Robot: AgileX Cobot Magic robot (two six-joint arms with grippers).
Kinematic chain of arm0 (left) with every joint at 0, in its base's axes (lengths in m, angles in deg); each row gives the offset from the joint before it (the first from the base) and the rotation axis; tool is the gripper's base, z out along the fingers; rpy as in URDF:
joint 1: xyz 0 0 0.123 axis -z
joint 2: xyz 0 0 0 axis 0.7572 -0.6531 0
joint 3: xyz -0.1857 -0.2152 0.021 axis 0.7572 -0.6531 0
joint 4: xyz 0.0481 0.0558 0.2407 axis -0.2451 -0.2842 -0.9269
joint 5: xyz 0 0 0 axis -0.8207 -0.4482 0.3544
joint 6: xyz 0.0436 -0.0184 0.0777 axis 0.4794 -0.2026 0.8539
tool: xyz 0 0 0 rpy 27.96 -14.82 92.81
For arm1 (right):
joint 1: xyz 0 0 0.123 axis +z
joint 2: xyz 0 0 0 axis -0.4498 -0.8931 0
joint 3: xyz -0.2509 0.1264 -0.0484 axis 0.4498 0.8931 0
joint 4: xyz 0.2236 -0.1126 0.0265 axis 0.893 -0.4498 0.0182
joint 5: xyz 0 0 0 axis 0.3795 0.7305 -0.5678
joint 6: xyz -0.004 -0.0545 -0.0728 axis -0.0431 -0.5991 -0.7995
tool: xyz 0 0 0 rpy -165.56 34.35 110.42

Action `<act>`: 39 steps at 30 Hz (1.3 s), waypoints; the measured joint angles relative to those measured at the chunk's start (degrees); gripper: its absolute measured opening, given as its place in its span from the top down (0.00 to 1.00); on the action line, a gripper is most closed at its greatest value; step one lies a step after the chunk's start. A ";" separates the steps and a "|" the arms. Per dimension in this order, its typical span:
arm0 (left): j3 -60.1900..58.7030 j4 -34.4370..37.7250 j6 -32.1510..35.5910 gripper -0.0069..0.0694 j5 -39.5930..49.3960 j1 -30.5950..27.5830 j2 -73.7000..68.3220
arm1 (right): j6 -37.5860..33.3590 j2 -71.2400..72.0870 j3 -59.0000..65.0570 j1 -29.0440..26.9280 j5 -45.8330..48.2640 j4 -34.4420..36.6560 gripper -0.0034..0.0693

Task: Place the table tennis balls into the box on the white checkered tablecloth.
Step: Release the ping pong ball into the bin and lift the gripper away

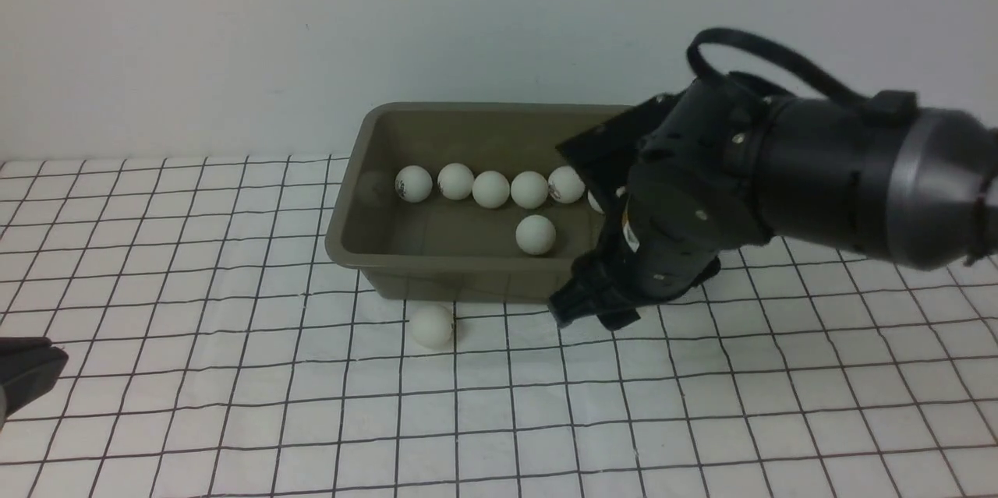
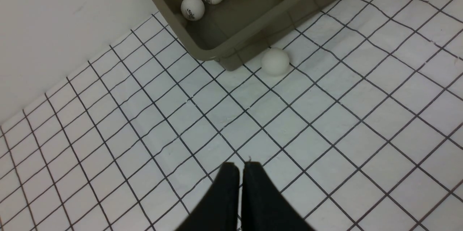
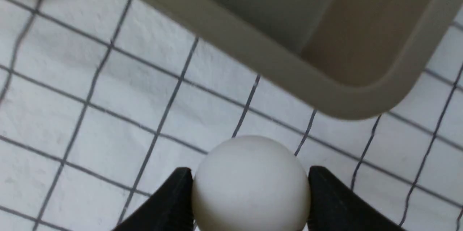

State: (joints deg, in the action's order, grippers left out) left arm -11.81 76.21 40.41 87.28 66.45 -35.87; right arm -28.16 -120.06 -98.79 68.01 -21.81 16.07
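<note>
Over the tablecloth (image 1: 234, 404), beside the near right corner of the box (image 1: 460, 258), the right gripper (image 3: 249, 173) is clamping a ball (image 3: 250, 191). The left gripper (image 2: 241, 167) is sitting closed and empty. A second ball (image 1: 431, 325) is lying just beside the box's near wall; more balls (image 1: 490, 188) are sitting inside.

The right arm (image 1: 780, 171) hides the box's (image 1: 437, 263) right end.

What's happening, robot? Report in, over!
Right gripper shut on held ball, just outside the box corner. Left gripper shut, empty. Loose ball on the tablecloth by the box front. Nothing blocking.
</note>
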 joint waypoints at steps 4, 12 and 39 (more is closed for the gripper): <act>0.00 0.00 0.00 0.91 0.00 0.00 0.00 | 0.00 1.60 -2.56 0.00 -2.24 -4.08 0.45; 0.00 0.18 0.00 0.91 0.00 0.00 0.00 | 0.00 -9.53 -14.55 -6.85 -8.63 -8.29 0.45; 0.00 10.43 -3.04 0.47 -4.97 0.00 -18.39 | -1.30 -18.07 -18.26 -11.23 -21.20 -1.56 0.28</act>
State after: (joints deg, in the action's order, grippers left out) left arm -11.81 86.64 37.37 82.31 66.45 -54.27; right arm -29.46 -138.13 -117.04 56.78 -43.01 14.51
